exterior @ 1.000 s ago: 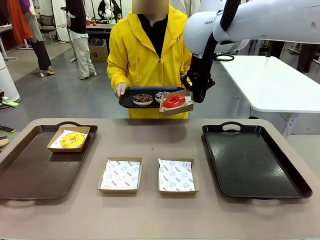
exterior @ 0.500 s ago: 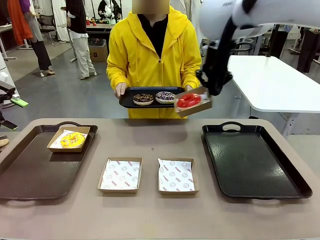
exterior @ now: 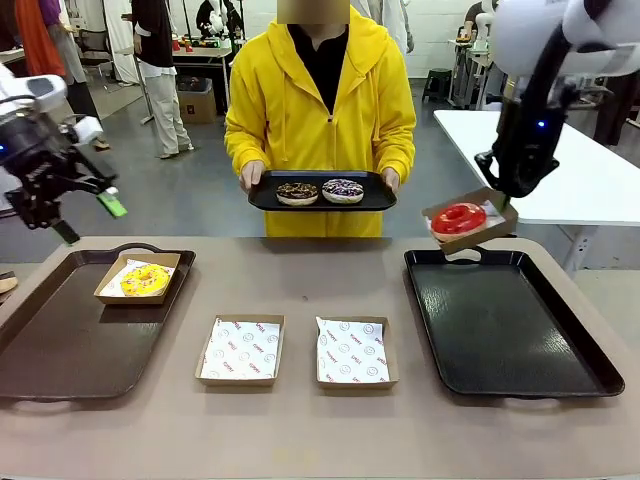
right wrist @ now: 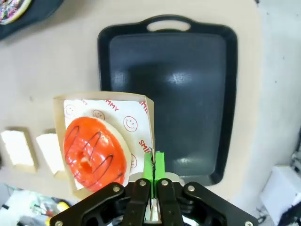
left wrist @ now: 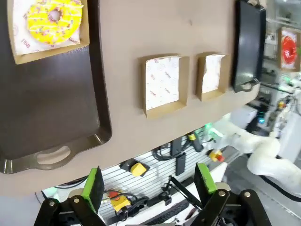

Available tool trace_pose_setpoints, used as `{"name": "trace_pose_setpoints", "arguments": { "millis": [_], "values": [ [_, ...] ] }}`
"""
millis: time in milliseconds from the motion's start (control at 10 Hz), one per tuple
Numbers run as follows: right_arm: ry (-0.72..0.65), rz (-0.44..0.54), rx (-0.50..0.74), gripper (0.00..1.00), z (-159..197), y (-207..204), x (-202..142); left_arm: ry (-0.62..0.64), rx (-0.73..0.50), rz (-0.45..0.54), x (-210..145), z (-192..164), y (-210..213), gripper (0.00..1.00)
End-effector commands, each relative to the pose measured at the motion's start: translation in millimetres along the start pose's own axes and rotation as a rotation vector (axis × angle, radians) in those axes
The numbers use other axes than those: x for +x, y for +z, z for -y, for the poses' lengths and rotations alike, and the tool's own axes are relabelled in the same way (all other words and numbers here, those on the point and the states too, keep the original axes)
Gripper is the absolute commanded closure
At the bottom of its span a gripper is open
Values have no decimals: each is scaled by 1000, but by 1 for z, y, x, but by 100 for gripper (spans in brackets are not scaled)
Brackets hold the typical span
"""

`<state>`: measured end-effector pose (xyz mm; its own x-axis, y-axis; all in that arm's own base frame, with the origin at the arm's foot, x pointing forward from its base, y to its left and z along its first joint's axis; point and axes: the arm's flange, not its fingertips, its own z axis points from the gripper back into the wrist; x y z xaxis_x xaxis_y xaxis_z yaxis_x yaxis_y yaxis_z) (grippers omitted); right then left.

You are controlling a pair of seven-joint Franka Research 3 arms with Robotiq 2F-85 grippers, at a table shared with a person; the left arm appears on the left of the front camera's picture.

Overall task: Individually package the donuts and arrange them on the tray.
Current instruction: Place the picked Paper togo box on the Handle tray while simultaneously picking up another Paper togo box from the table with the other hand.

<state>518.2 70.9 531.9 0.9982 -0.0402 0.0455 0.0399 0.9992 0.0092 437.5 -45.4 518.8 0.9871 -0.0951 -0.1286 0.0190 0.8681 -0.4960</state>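
Above the black tray's (exterior: 505, 330) far corner, the right gripper (exterior: 497, 203) pinched the rim of a box (exterior: 506, 212) holding the red donut (exterior: 459, 217). The left gripper (exterior: 88, 218) hung spread above the brown tray (exterior: 70, 350), where the yellow donut (exterior: 145, 279) sat boxed. The person (exterior: 320, 100) held two more donuts (exterior: 343, 189) on a small tray (exterior: 375, 202).

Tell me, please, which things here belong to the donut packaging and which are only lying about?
Belonging: red donut in its box, held by the right gripper; yellow donut, boxed on the brown tray; two donuts on the person's tray; two empty boxes; black tray.
Lying about: white side table; dark bin far off.
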Motion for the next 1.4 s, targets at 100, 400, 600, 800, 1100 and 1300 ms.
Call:
{"name": "trace_pose_setpoints", "arguments": {
  "millis": [100, 400, 600, 800, 1100, 1300],
  "values": [
    [-11, 30, 70, 99, 31, -29, 14, 17, 175, 67, 12, 43, -44, 0],
    [-3, 29, 64, 99, 47, -54, 29, 2, 283, 76, 19, 71, -99, 0],
    [21, 43, 41, 99, 41, -66, 37, -1, 307, 72, 24, 75, -130, 0],
    [15, 32, 31, 99, 34, -75, 44, -5, 342, 120, 30, 75, -156, 0],
    [-5, 23, 36, 99, 41, -68, 38, -24, 387, 140, 35, 73, -190, 0],
    [-5, 23, 36, 99, 41, -68, 38, -37, 324, 114, 37, 72, -166, 0]
  ]
}}
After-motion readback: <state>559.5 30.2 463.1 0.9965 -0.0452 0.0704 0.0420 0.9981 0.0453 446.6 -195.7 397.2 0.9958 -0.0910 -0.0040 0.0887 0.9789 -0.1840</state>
